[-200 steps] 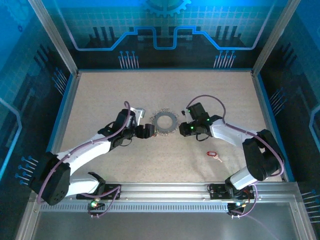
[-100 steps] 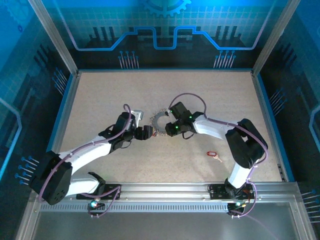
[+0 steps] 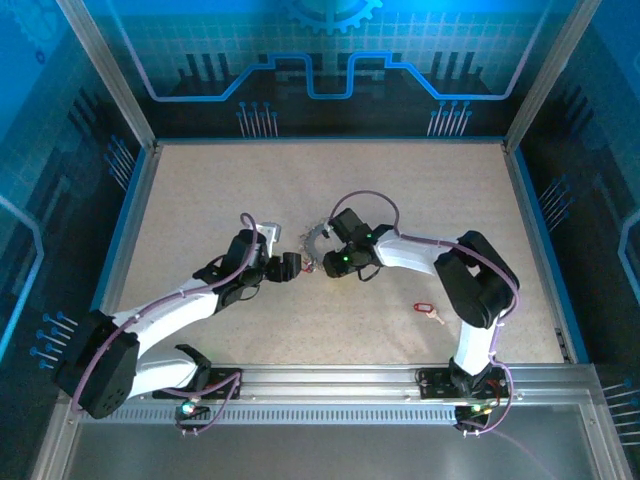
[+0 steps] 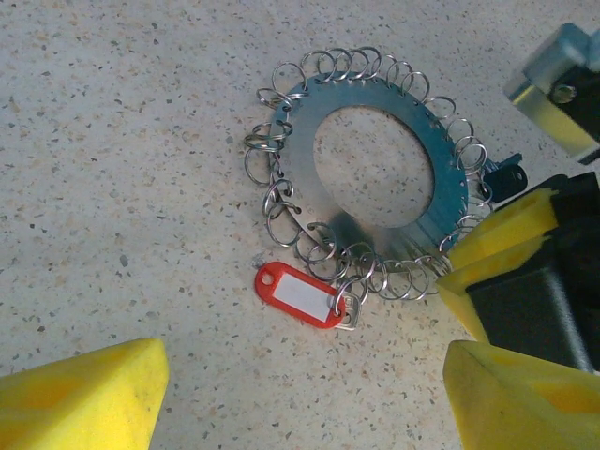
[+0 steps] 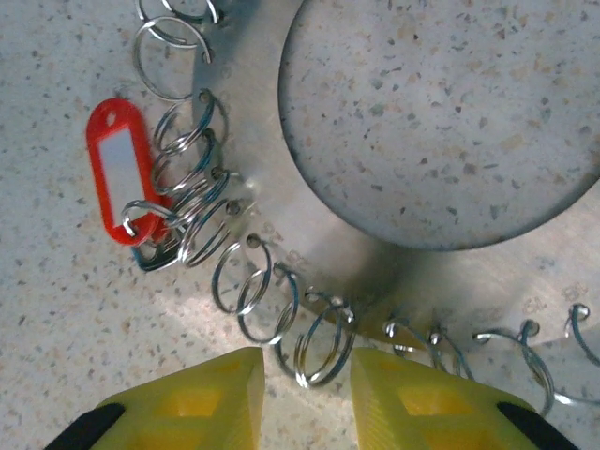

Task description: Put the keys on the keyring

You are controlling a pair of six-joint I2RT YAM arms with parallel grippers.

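The keyring (image 4: pixel 300 141) is a flat grey metal ring fringed with silvery split rings, lying mid-table (image 3: pixel 311 237). A red-tagged key (image 4: pixel 298 295) hangs on one split ring at its edge, also in the right wrist view (image 5: pixel 117 169). Another red key (image 3: pixel 425 308) lies loose on the table to the right. My right gripper (image 5: pixel 305 394) is over the keyring's rim (image 3: pixel 322 263), its yellow fingers (image 5: pixel 431 403) slightly apart on either side of one split ring (image 5: pixel 323 352). My left gripper (image 4: pixel 300 403) stands wide open just left of the keyring (image 3: pixel 291 265), holding nothing.
A small dark blue piece (image 4: pixel 506 176) sits at the keyring's far edge, beside the right gripper's yellow fingers (image 4: pixel 497 244). The speckled table (image 3: pixel 200 190) is walled by blue panels and an aluminium frame (image 3: pixel 330 380) along the near edge.
The right arm has swung left from beside the keyring to over its rim, and its jaws have parted a little. The left arm has barely moved.
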